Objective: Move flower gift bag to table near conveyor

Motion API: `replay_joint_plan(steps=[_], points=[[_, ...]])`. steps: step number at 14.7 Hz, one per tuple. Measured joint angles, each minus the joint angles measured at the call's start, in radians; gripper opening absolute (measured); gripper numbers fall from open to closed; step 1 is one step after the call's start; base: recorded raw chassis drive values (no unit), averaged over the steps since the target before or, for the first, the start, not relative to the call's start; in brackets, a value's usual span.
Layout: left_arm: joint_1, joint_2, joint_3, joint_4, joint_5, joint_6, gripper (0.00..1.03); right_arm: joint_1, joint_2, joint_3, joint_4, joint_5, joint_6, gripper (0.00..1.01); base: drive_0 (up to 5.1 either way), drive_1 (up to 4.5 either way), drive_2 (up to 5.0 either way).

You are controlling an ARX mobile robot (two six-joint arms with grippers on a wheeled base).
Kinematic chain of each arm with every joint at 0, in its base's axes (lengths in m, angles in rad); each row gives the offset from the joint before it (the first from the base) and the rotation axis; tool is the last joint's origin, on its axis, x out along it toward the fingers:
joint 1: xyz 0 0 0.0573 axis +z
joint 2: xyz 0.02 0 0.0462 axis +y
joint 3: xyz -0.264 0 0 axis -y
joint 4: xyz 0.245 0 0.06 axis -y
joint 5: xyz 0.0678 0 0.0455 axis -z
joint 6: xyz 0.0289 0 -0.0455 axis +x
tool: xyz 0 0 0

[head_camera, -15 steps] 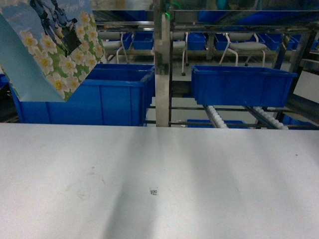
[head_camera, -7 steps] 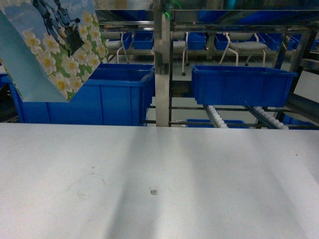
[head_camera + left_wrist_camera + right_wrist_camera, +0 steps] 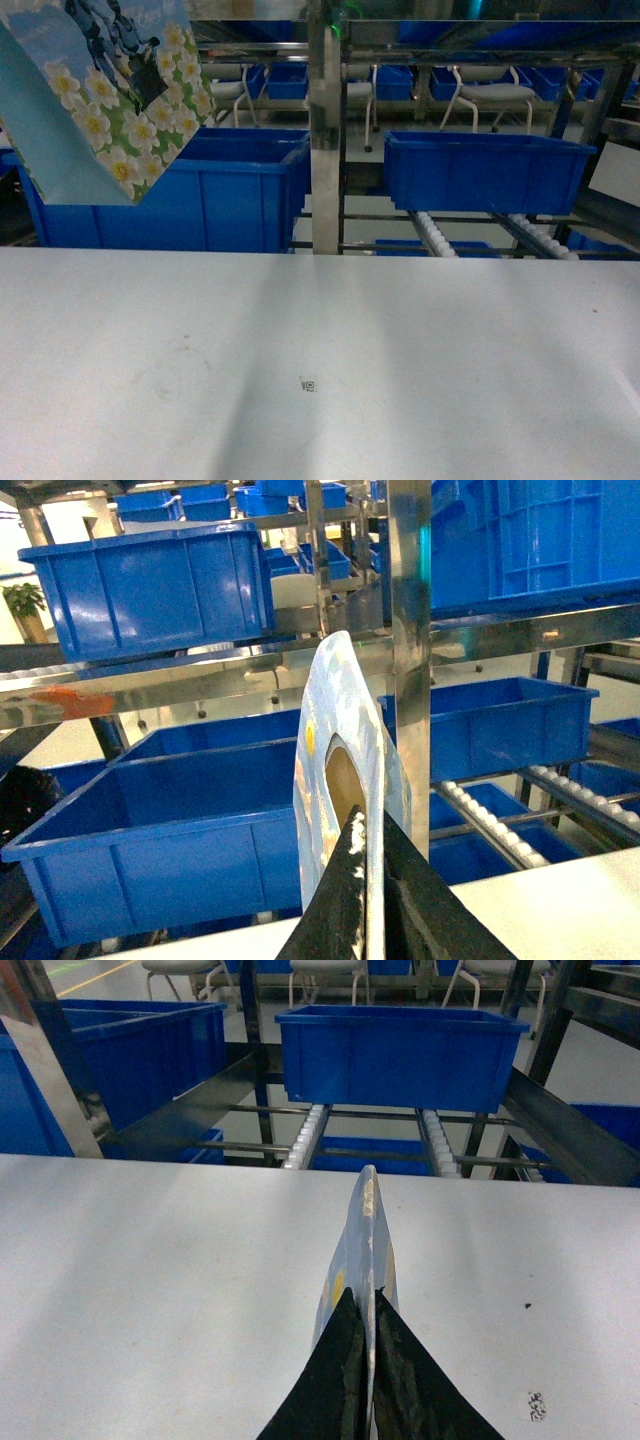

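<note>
Two pairs of fingers, both pinched shut. The right gripper (image 3: 365, 1305) is clamped on a thin blue-ish sheet (image 3: 362, 1250), edge-on over the table (image 3: 420, 340), nr the code mark (image 3: 308, 385) (unreadable). The left gripper (image 3: 368, 825) is clamped on the flower gift bag (image 3: 100, 110). The bag hangs tilted at far left, past the table edge, in front of a blue bin (image 3: 220, 200). Next move prob. inward & down w/ the left arm. Bag lettering illegible. The conveyor (image 3: 435, 235) is behind.

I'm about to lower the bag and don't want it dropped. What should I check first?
1. Left gripper shut on flower gift bag: ok.
2. Bag hanging upright: not ok, it is tilted.
3. Bag apart from the blue bin behind it: cannot tell.
4. Table in view below: ok.
5. Right gripper shut on thin blue sheet; whether this is the same bag: cannot tell.
</note>
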Motion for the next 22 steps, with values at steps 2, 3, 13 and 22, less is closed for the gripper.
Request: replay_joint_plan(steps=[2,3,13,22], points=[[0.000,0.000,0.000,0.000,0.000,0.000,0.02,-0.026,0.075,0.000,0.030,0.000,-0.018,0.03,0.0,0.00,0.0],[0.000,0.000,0.000,0.000,0.000,0.000,0.02,-0.027,0.090,0.000,0.027,0.011,-0.018,0.03,0.0,0.00,0.0],[0.000,0.000,0.000,0.000,0.000,0.000,0.02,0.055,0.153,-0.064,0.076,0.056,-0.031,0.40,0.0,0.00,0.0],[0.000,0.000,0.000,0.000,-0.001,0.000,0.02,0.021,-0.373,-0.165,-0.169,0.069,-0.071,0.98,0.0,0.00,0.0]])
